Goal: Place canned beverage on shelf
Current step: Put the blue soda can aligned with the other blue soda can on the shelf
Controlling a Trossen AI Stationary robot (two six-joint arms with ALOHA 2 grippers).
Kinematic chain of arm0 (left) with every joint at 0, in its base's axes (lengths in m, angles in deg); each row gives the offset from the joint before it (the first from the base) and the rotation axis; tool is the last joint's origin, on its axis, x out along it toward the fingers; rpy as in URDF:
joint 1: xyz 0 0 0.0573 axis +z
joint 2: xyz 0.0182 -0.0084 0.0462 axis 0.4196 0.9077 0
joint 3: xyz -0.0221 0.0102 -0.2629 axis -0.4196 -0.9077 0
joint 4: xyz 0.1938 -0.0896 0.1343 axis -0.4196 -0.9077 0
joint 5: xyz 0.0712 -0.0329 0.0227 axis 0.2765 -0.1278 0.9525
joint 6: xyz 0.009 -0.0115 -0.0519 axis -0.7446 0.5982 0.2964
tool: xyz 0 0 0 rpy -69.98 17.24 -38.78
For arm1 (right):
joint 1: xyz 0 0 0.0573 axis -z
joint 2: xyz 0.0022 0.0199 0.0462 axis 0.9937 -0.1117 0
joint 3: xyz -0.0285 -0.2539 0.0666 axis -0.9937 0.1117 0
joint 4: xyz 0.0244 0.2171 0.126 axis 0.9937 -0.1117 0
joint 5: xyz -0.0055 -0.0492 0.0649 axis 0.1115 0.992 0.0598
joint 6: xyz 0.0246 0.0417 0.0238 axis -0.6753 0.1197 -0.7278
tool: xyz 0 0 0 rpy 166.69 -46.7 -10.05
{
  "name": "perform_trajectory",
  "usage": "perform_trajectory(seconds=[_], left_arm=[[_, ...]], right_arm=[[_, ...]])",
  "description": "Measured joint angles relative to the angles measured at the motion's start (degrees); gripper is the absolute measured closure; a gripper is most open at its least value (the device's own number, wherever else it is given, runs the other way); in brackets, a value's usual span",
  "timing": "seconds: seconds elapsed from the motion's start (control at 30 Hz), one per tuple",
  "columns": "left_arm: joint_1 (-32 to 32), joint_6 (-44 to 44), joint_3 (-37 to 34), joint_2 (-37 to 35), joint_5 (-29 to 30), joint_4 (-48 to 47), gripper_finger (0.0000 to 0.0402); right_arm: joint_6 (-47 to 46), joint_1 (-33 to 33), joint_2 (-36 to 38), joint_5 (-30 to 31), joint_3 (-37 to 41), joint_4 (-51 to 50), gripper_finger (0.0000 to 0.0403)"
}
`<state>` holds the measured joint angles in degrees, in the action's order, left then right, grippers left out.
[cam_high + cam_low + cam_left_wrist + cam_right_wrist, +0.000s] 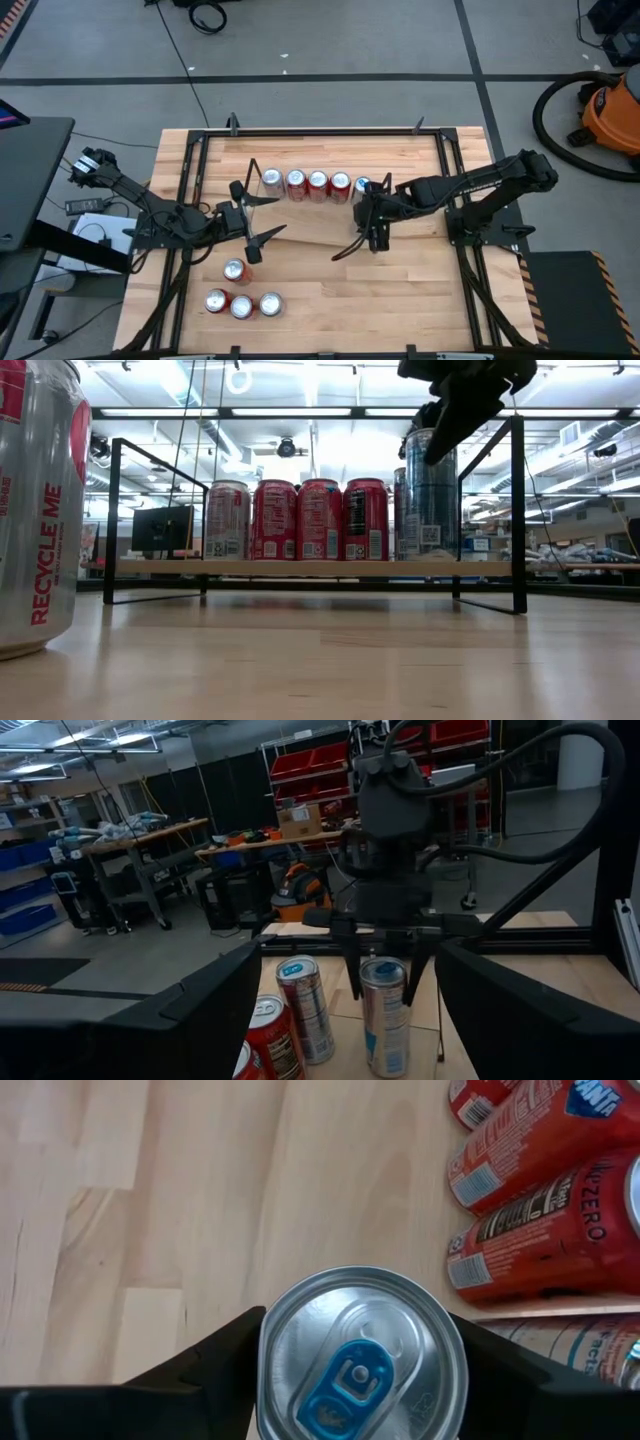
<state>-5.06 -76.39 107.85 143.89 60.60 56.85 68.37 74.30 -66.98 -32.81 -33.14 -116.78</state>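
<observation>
Five upright cans [297, 520], one silver-and-red, three red and one silver with a blue tab, are already standing in a row on the small light-wood shelf with thin black wire end frames [300, 215], and a sixth, the tall silver-and-blue aluminium can with a blue pull tab [362, 1355], is arriving at the row's open end. The right gripper [368, 208] is clamping this can from above, its dark fingers pressed against both sides of the rim in the right wrist view. In the low view the can's base is sitting at board level beside the last can of the row, though whether it is fully resting there cannot be told. So this placement is looking nearly done, with only the release and retreat remaining.

Four more cans [241, 294] are waiting on the big wooden tabletop [400, 300] near its front edge, so by my reading roughly half the job is still to come.

The held can is looking undented, upright, its lid clean and shiny.

The left gripper [249, 215] is hovering beside the shelf's other end, fingers parted and holding nothing.
</observation>
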Motion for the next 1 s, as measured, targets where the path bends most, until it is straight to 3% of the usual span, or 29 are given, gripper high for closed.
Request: perform_trajectory(seconds=[0.33,1.0], left_arm=[[0.0,0.7,0.0,0.0,0.0,-0.1,0.0093],[0.0,1.1,0.0,0.0,0.0,-0.9,0.0093]], right_arm=[[-0.7,0.1,0.0,0.5,-0.2,-1.5,0.0107],[-1.0,-0.8,0.5,6.5,-5.9,-7.8,0.0105]])
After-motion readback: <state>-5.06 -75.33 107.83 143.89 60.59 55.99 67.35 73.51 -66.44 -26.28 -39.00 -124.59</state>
